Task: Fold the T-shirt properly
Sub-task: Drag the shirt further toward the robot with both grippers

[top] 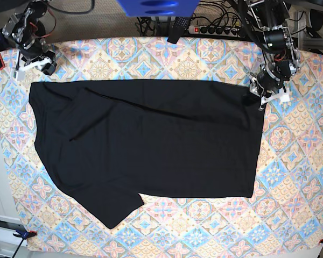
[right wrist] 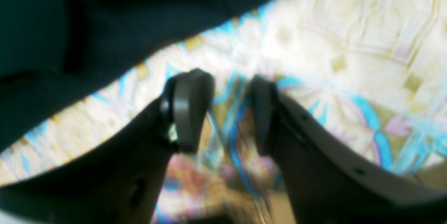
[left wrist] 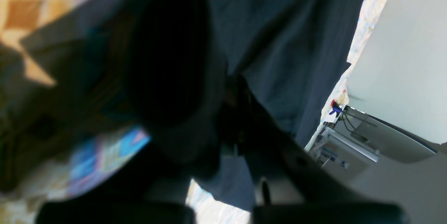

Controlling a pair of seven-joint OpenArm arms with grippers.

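I see the T-shirt (top: 145, 145) lying spread flat on the patterned tablecloth (top: 290, 177), filling most of the middle of the base view. I take the shirt as my landmark for every position below.

Left arm: in the base view it reaches down from the far edge of the cloth to the shirt's far corner on that view's right. The left gripper (top: 257, 95) sits at that corner, tips against the black fabric. Its wrist view is dark and blurred; I make out dark cloth (left wrist: 279, 42) filling the frame in front of the fingers, with a strip of tablecloth and a pale wall beyond its edge. I read the jaws as closed together — the corner of the shirt appears pinched between them, though the blur hides the contact line itself.

Right arm: it is folded near the shirt's opposite far corner, on the base view's left, with the right gripper (top: 43, 65) just beyond the shirt's far edge, apart from the fabric. In its wrist view the right gripper (right wrist: 228, 110) points down at bare tablecloth (right wrist: 349, 42); the two fingers (right wrist: 190, 108) stand apart with patterned cloth visible between them — nothing is held. The shirt's edge (right wrist: 87, 24) crosses the upper left of that view, clear of the fingertips.
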